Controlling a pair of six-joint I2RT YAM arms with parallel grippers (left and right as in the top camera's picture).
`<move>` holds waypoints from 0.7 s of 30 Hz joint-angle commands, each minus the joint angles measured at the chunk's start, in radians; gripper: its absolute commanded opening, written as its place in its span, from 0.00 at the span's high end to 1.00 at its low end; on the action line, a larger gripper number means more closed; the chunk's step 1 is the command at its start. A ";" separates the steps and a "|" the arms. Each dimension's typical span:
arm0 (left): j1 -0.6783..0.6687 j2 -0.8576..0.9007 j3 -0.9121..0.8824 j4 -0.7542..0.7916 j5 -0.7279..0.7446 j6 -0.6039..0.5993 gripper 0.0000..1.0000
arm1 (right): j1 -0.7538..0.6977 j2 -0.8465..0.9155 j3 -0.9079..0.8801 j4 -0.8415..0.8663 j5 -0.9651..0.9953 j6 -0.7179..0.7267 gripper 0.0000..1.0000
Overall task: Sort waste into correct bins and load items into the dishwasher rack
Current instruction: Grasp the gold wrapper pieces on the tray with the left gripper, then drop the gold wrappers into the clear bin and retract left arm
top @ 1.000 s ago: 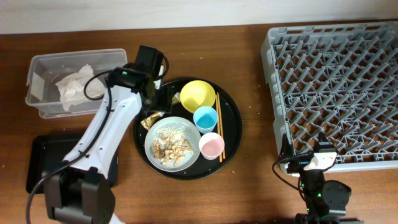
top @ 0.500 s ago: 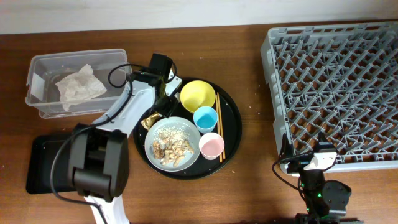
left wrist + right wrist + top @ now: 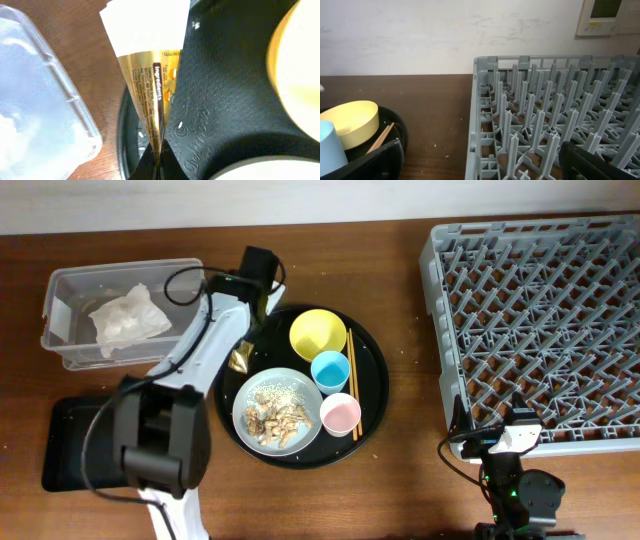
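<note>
My left gripper (image 3: 245, 345) is shut on a gold wrapper (image 3: 240, 361) at the left rim of the round black tray (image 3: 372, 395). In the left wrist view the gold wrapper (image 3: 150, 100) stands pinched between the closed jaws (image 3: 159, 162). The tray holds a yellow bowl (image 3: 318, 334), a blue cup (image 3: 329, 370), a pink cup (image 3: 340, 415), chopsticks (image 3: 353, 395) and a grey plate (image 3: 241, 416) with food scraps (image 3: 275, 416). A white wrapper (image 3: 125, 320) lies in the clear box (image 3: 60, 340). My right gripper (image 3: 485, 165) is open beside the grey rack (image 3: 540, 320).
A flat black tray (image 3: 70, 440) lies at the front left, partly under my left arm. In the right wrist view the rack (image 3: 545, 110) fills the right side, with the yellow bowl (image 3: 350, 122) at the left. Crumbs dot the wooden table.
My left gripper came down at the round tray's left rim and shut on the gold wrapper. The right arm has not moved.
</note>
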 commanded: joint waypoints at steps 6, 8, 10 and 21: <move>0.190 -0.253 0.100 0.151 -0.082 -0.503 0.99 | -0.006 -0.006 -0.005 -0.006 0.004 -0.004 0.02; 0.356 -0.216 0.100 0.154 -0.069 -0.964 0.99 | -0.006 -0.006 -0.005 -0.006 0.004 -0.004 0.02; 0.446 -0.172 0.100 0.181 0.032 -1.072 0.98 | -0.006 -0.006 -0.005 -0.006 0.004 -0.004 0.02; 0.605 -0.401 0.100 0.106 0.326 -1.066 0.01 | -0.006 -0.006 -0.005 -0.006 0.004 -0.004 0.02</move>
